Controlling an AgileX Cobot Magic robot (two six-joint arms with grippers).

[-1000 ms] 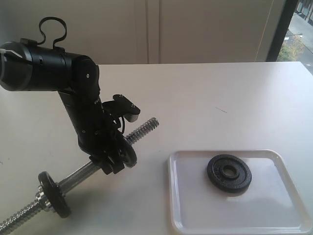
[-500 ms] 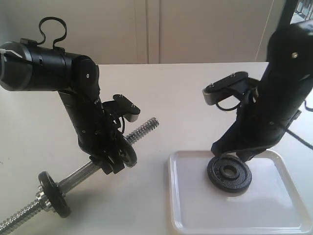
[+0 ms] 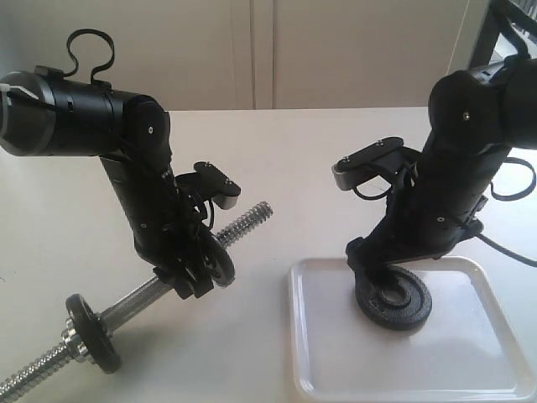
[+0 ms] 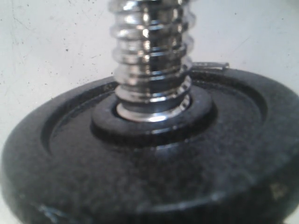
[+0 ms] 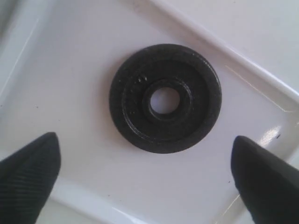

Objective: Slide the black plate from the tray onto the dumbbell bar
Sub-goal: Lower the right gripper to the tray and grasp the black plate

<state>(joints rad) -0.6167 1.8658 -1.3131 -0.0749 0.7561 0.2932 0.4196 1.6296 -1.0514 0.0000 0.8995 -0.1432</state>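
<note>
The black plate [image 3: 396, 300] lies flat in the white tray [image 3: 470, 369], toward its rear left. My right gripper [image 3: 379, 270] hangs well above the plate. In the right wrist view its fingers [image 5: 28, 172] stand wide open, with the plate [image 5: 164, 98] ahead of them on the tray [image 5: 70, 84], untouched. My left gripper [image 3: 191, 277] is shut on the dumbbell bar [image 3: 247, 220] and holds it tilted, threaded end up toward the right. The left wrist view shows only the threaded bar [image 4: 152, 56] passing through a black disc [image 4: 149, 154]; its own fingers are hidden.
Two other black discs sit on the bar: one beside my left gripper [image 3: 221, 267], one low near the chrome collar nut [image 3: 91, 332]. The bar's lower end runs off the bottom left. The white table [image 3: 336, 151] stretches behind, and a window edge stands at the far right.
My right arm has come in from the right, moved left and lowered over the black plate. The left arm and the bar have not moved.
</note>
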